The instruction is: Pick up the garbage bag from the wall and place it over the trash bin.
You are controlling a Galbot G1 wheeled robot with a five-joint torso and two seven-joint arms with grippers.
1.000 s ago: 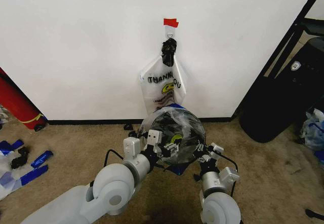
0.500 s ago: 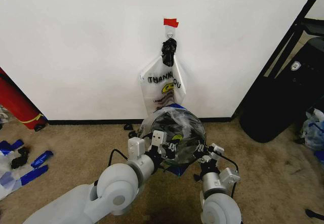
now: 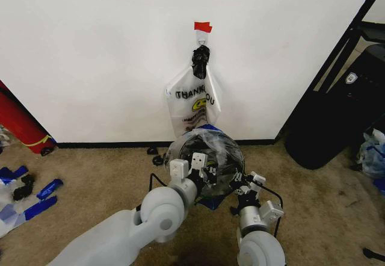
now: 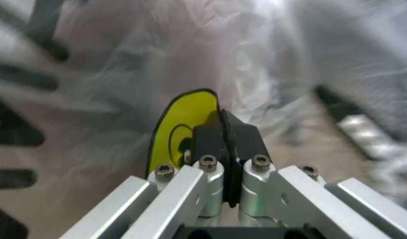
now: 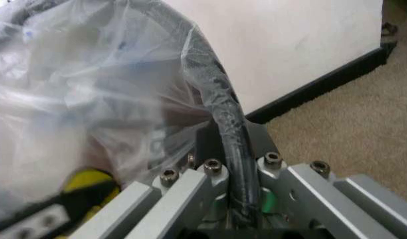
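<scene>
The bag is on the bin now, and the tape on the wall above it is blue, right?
Not quite. The bag is on the bin, but the tape on the wall is red, not blue. The head view shows it.

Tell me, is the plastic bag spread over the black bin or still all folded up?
Spread. The garbage bag drapes over the trash bin, its film stretched over the rim.

You are looking at a bare indoor room, more a test or storage corner than a furnished home: a plain white wall (image 3: 90, 55) with a black baseboard (image 3: 108, 145), worn tan carpet (image 3: 90, 176), a red cylinder (image 3: 18, 124) in the corner, black gear (image 3: 337, 115) stacked beside a dark frame, and scraps (image 3: 27, 197) littering the floor.
</scene>
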